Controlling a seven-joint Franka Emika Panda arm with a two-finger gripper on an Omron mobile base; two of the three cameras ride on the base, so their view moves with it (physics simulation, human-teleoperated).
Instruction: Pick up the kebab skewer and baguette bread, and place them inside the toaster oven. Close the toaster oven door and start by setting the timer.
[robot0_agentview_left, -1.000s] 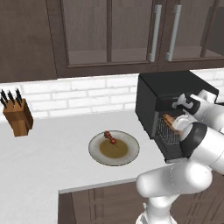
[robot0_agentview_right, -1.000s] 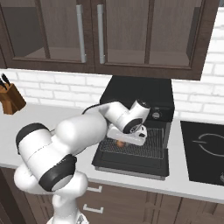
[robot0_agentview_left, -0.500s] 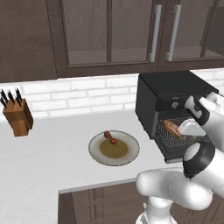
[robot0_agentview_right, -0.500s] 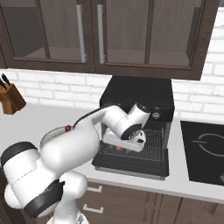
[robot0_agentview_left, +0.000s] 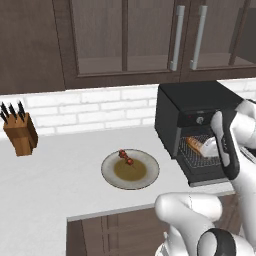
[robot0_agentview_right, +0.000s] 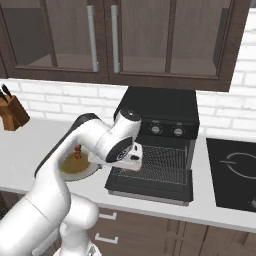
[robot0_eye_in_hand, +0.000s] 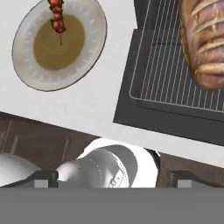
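Toaster oven (robot0_agentview_left: 192, 107): matt black casing, silver metal knobs; wire rack (robot0_eye_in_hand: 166, 74) of thin bright metal; baguette bread (robot0_eye_in_hand: 204, 41) with rough, scored golden-brown crust; plate (robot0_eye_in_hand: 94, 26) pale ceramic, ribbed rim; knife block (robot0_agentview_left: 21, 135) wood; countertop (robot0_agentview_left: 60, 175) smooth matt white.

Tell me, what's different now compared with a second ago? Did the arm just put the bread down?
Yes. A second ago the gripper held the baguette bread at the toaster oven; its jaws have since opened and it has pulled back toward the oven's front. The bread now lies free on the wire rack. The kebab skewer on the plate, the knife block and the lowered door are unchanged.
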